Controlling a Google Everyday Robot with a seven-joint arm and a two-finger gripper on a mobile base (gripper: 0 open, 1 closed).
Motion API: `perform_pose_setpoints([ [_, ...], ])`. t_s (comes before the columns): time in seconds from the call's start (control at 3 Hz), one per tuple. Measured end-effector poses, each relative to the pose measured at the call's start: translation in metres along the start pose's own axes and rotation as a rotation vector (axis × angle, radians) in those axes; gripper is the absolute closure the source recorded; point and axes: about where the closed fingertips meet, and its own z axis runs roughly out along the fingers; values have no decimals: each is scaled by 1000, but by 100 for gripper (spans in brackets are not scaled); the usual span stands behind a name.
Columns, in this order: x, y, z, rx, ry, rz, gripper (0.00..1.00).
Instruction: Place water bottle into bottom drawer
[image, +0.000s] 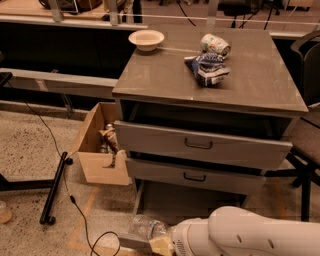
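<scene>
Clearly the job is unfinished: the bottom drawer (190, 202) stands pulled out, its grey floor bare, and the water bottle (146, 227) is held tilted over its front left corner, in the pincer (162, 245) at the picture's lower edge. The pincer still grips it. Left, I judge: settling the bottle inside and letting go.

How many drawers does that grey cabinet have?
3: top drawer and middle drawer, both slightly open; bottom drawer pulled out furthest. The pincer is at its front edge, holding the water bottle.
</scene>
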Motion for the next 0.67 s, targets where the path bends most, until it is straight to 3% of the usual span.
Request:
perform_pose_setpoints([
  [0.33, -5, -54, 42, 59, -13, -87, 100],
  [0.67, -12, -125, 70, 140, 6, -194, 100],
])
